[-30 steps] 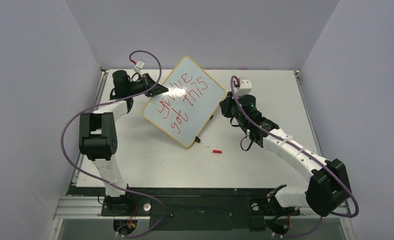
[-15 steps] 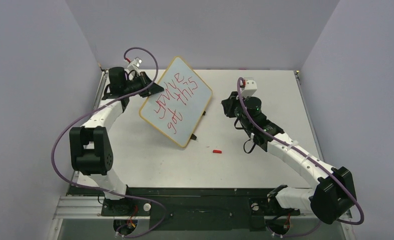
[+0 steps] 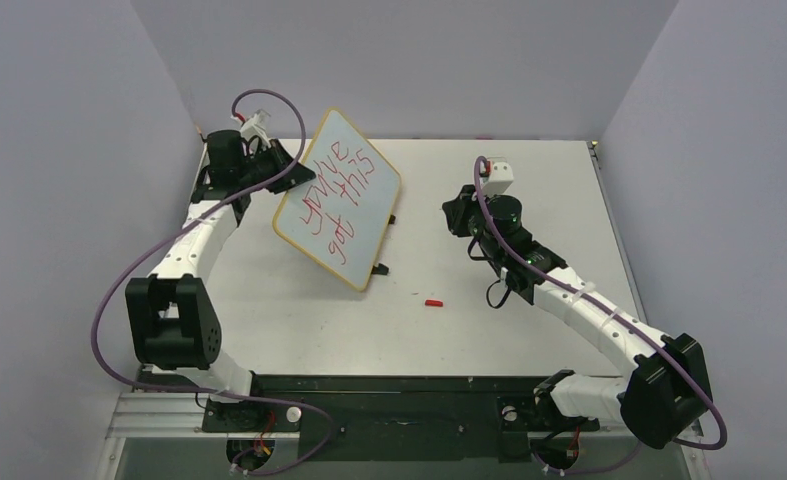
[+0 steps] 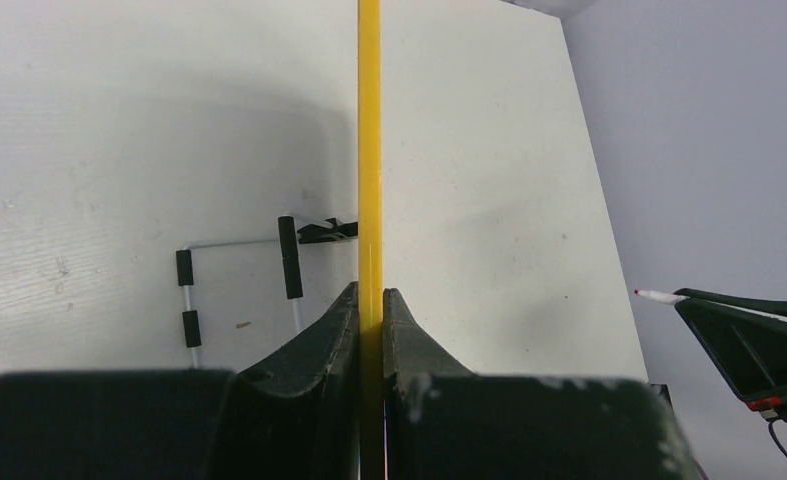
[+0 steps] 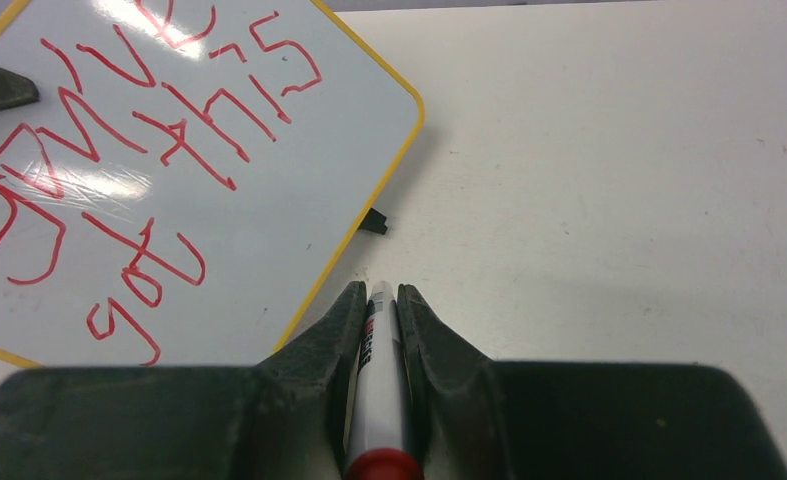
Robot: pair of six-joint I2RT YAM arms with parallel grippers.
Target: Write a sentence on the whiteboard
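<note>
With the left jaws pinched shut on the board's [image 3: 374,215] yellow edge, holding it tilted above the far-left bench [image 3: 299,320] with the sentence [image 3: 331,205] written, and the right jaws closed on the marker [image 5: 379,380], that thin-edge grip could let the board twist or slip.

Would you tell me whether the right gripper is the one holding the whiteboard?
No: the right gripper is shut on a marker, while the left gripper clamps the yellow frame of the whiteboard.
</note>
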